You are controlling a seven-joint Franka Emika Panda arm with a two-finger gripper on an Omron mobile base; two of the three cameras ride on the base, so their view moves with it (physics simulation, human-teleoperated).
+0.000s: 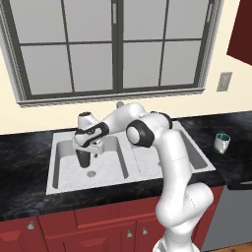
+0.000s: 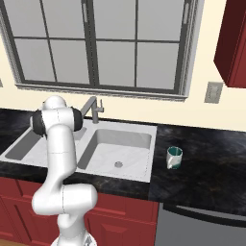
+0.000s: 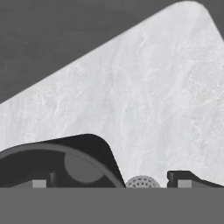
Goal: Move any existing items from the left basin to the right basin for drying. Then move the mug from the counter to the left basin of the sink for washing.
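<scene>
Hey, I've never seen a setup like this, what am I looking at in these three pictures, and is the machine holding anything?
This is a white robot arm in a simulated kitchen. Two pictures come from cameras behind the arm, one on each side; the third looks down from the hand itself.

The arm reaches over a double sink set in a black counter. Its end effector hangs open in the left basin, right at a dark tumbler, with one fingertip seemingly inside the rim. It does not look gripped yet. The right basin holds nothing visible. A white mug with a green inside stands on the counter to the right.
</scene>
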